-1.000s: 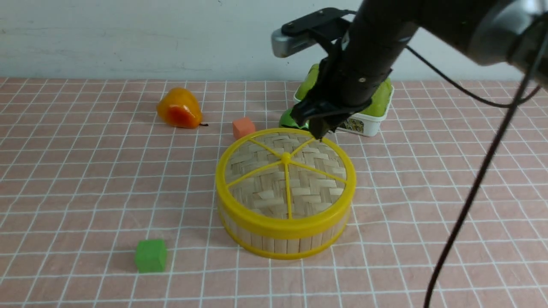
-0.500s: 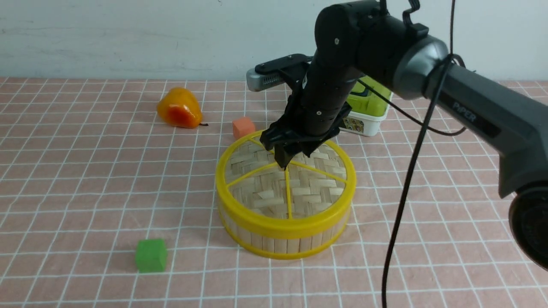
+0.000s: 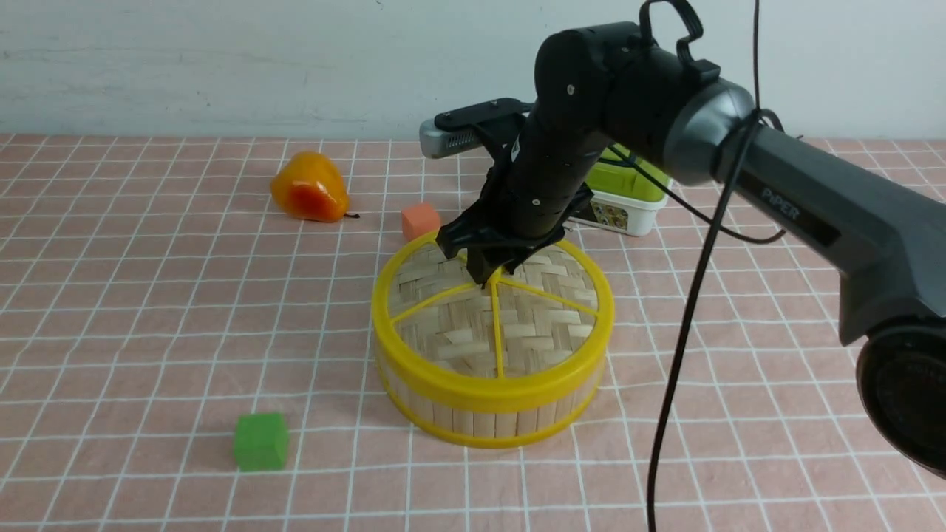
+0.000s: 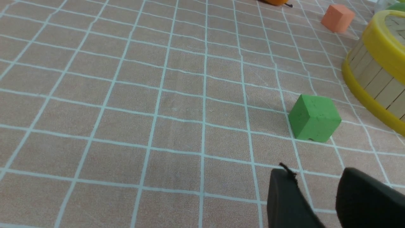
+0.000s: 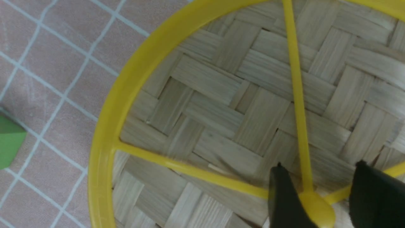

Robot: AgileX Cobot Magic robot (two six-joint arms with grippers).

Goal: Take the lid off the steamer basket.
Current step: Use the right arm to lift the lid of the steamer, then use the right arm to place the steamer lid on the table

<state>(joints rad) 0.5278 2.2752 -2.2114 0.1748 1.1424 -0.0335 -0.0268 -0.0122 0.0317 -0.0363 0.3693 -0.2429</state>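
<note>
Tiled tabletop [image 3: 185, 332] bearing steamer basket [image 3: 484, 425], pear [image 3: 310, 186], two blocks [image 3: 261, 442], lidded white box [image 3: 628, 214].

Steamer baskets: 1 [image 3: 484, 423], taken as clock centre, front view.
Lids: 1 [image 3: 543, 325].
Lid knobs: 1 [image 5: 319, 212].
Blocks: 2 total; coral block [image 3: 420, 222] at 11 o'clock, green block [image 3: 261, 442] at 8.
Orange fruit or vegetable: 1 [image 3: 310, 187], at 10 o'clock.
White box with green top: 1 [image 3: 628, 214], near 1 o'clock.
Lid spokes: at least 4; remainder obscured.
</note>
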